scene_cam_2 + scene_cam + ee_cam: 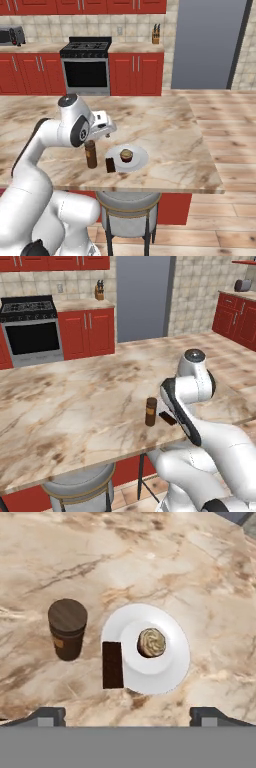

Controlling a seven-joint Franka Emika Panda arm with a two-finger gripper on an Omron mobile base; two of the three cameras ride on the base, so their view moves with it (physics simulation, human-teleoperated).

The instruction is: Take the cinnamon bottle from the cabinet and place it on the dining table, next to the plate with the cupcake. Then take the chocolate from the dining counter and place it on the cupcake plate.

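Observation:
A brown cinnamon bottle [67,629] with a dark lid stands upright on the marble counter, just left of the white plate [175,662]. The cupcake [151,642] sits in the middle of the plate. A dark chocolate bar [112,664] lies flat across the plate's left edge, between bottle and cupcake. My gripper [128,717] hovers above them, open, with nothing between its fingers. From the right base view the gripper [102,127] is over the bottle [90,154], beside the chocolate [110,165] and plate [141,159]. In the left base view my arm hides the plate; the bottle [151,411] and chocolate [167,418] show.
A round grey stool [127,205] stands under the counter's near edge, below the plate. The marble counter [165,125] stretches wide to the far side. Beyond it are a stove [86,65], red cabinets [135,72] and a grey fridge [207,42].

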